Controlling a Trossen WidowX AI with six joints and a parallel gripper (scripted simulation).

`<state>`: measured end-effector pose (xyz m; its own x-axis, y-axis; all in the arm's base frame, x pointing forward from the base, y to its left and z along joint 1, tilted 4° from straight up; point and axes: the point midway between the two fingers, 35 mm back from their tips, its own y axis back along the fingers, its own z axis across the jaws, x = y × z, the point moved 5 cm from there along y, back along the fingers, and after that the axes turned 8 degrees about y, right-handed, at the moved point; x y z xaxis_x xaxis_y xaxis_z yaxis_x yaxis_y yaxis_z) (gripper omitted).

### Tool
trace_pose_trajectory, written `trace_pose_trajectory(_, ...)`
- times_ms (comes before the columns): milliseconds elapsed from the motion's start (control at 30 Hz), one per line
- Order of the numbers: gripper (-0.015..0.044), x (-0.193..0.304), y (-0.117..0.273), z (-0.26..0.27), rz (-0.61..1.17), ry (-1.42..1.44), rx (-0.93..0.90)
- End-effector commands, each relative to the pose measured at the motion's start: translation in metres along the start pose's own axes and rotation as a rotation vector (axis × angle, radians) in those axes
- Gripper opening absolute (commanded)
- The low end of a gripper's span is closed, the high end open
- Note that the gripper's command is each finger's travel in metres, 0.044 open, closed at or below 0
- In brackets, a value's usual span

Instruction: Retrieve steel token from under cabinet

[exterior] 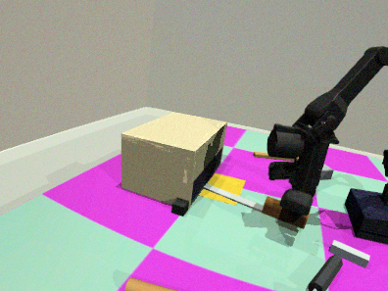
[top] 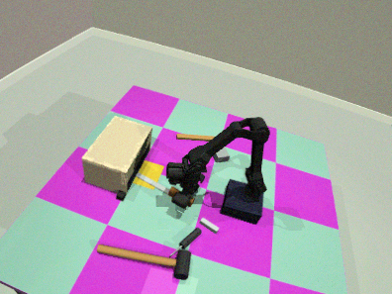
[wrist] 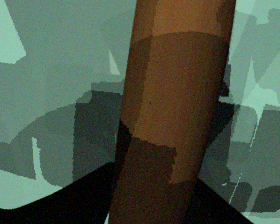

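The cream cabinet stands left of the arm, its dark vented front facing the yellow marked area. My gripper is shut on the brown wooden handle of a tool with a long flat metal blade. The handle is low over the table in front of the cabinet. The blade reaches across the marked area, its far end close to the cabinet's front; whether it goes underneath is unclear. I cannot make out the steel token in any view.
A small black block sits by the cabinet's near front corner. A hammer, a dark-handled screwdriver and a white bar lie on the near side. Another wooden-handled tool lies behind the arm.
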<state>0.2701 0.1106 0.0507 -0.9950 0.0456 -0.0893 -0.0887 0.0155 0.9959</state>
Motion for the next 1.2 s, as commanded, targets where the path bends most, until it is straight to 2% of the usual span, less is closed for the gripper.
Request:
trace_pose_trajectory(0,0.0000,0.008,-0.001,0.001,0.002,-0.003,0.001)
trace_pose_trajectory(900,0.0000,0.046,-0.001,0.008,0.005,-0.003,0.000)
trace_pose_trajectory(1167,0.0000,0.042,0.000,0.008,0.003,0.028,-0.001)
